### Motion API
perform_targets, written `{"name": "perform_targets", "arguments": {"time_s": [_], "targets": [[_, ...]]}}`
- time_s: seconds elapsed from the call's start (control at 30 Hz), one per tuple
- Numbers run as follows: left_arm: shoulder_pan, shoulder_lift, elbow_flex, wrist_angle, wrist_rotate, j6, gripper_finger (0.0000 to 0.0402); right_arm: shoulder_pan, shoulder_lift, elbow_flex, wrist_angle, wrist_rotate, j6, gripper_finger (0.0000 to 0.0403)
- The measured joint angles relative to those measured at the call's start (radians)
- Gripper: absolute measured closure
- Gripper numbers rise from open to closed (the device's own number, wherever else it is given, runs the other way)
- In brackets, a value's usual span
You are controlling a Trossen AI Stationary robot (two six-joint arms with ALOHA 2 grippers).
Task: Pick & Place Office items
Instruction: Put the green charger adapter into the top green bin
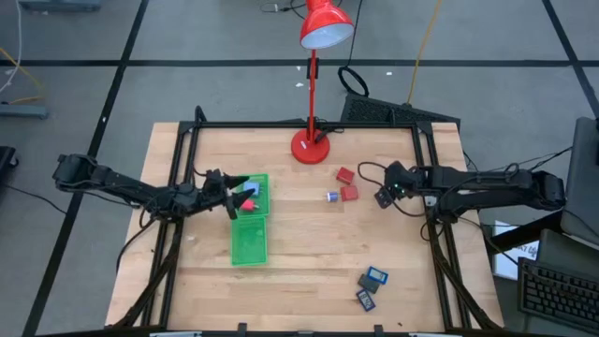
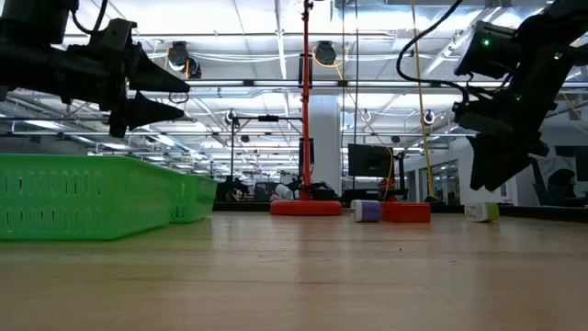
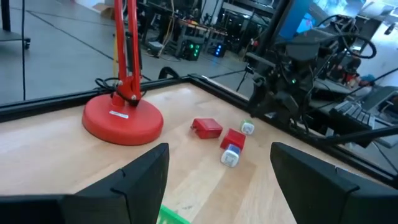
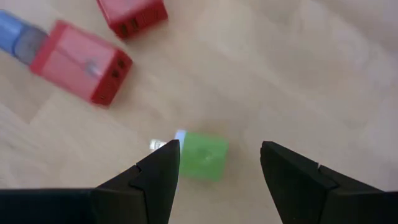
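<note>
My left gripper point(image 1: 234, 197) point(image 2: 179, 99) hangs open above the far compartment of the green tray point(image 1: 249, 241), where a red piece point(image 1: 249, 203) and a blue bit point(image 1: 252, 189) lie. My right gripper point(image 1: 383, 194) point(image 4: 217, 168) is open and hovers above a small green-and-white piece point(image 4: 204, 155) point(image 2: 481, 211) that lies on the table; its fingers stand on either side of it, clear of it. Two red blocks point(image 1: 344, 174) point(image 1: 349, 193) and a whitish-blue bit point(image 1: 331, 197) lie to its left. Two dark rectangles with blue faces point(image 1: 376, 276) point(image 1: 366, 299) lie near the table's near edge.
The red desk lamp stands on its round base point(image 1: 310, 147) at the middle of the far edge, its stem rising between the arms. A black frame point(image 1: 281, 124) runs round the table. Bare wood lies between the tray and the red blocks.
</note>
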Motion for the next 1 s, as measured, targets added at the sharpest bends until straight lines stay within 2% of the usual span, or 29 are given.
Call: {"name": "perform_targets", "arguments": {"time_s": [0.13, 0.33, 0.63, 0.8, 1.0], "targets": [[0.001, 0.0, 0.0, 0.0, 0.0, -0.021, 0.0122, 0.0, 0.0, -0.044, 0.024, -0.021, 0.006, 0.019], [0.001, 0.0, 0.0, -0.001, 0.002, -0.022, 0.0127, 0.0, 0.0, -0.129, 0.225, -0.236, -0.043, 0.019], [0.001, 0.0, 0.0, -0.006, 0.002, -0.019, 0.0111, 0.0, -0.013, -0.137, 0.339, -0.37, -0.165, 0.019], [0.001, 0.0, 0.0, -0.013, 0.002, -0.017, 0.0113, 0.0, -0.052, -0.103, 0.331, -0.334, -0.262, 0.019], [0.001, 0.0, 0.0, -0.028, 0.003, -0.022, 0.0125, 0.0, -0.073, -0.099, 0.299, -0.094, -0.404, 0.019]]}}
